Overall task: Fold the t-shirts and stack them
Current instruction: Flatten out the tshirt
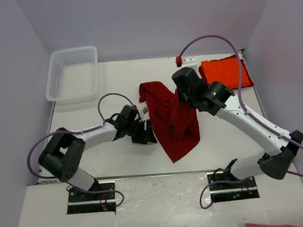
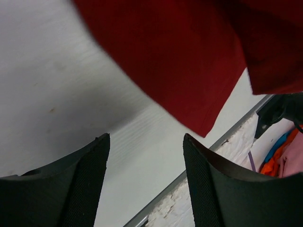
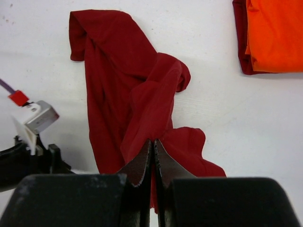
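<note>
My right gripper (image 3: 152,142) has its fingers pressed together on a fold of the red shirt (image 3: 118,85); the wrist view shows the cloth pinched between the two tips with no gap. In the top view this gripper (image 1: 184,97) sits at the 1 o'clock edge of the red shirt (image 1: 171,127), which occupies the middle of the table (image 1: 118,153). The shirt is crumpled, not flat. From the pinch point one bunched part runs toward 11 o'clock and a wider part spreads toward 6 o'clock, ending in a blunt point near the front edge. My left gripper (image 1: 145,132) is at the 9 o'clock side of the red shirt, just beside its edge; I cannot tell from above whether it touches the cloth. In the left wrist view the left gripper (image 2: 147,139) has its fingers spread apart with only bare table between them, and the red shirt (image 2: 189,56) lies beyond the tips toward 12 o'clock. The orange shirt (image 1: 225,72) lies folded at the 2 o'clock corner of the table, well apart from the red shirt. In the right wrist view the orange shirt (image 3: 277,33) shows a dark red edge under its 9 o'clock side. The basket (image 1: 53,79) stands at the 10 o'clock corner.
</note>
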